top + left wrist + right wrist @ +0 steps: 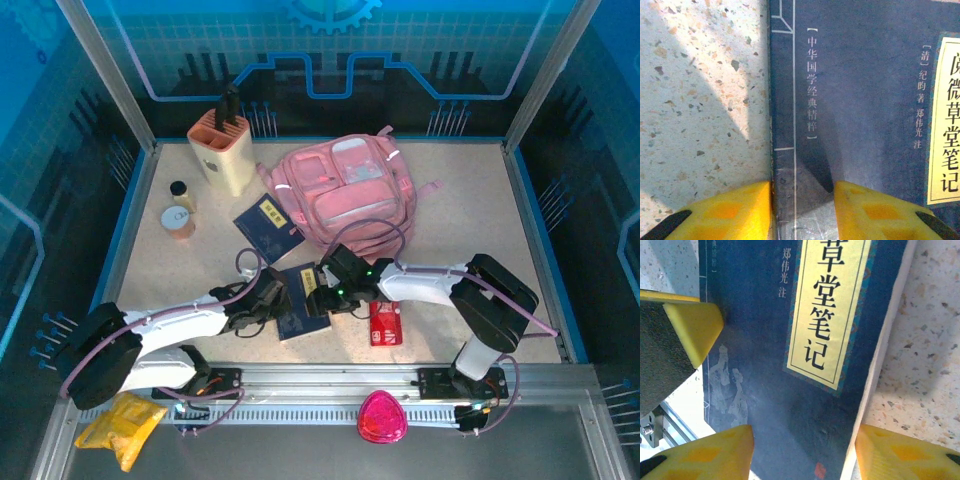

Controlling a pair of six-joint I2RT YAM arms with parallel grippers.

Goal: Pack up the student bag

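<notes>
Two pincers astride one book

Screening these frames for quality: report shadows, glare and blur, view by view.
Top external: sharp and evenly lit, blue cast around the table. Left wrist: broad diagonal shadow on the table, dark wedge on the blue book, text slightly soft. Right wrist: book title readable, washed-out glare at the lower left edge.

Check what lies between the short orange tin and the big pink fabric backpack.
In the top view, a dark blue book with a yellow label lies flat between the tin and the backpack.
</notes>
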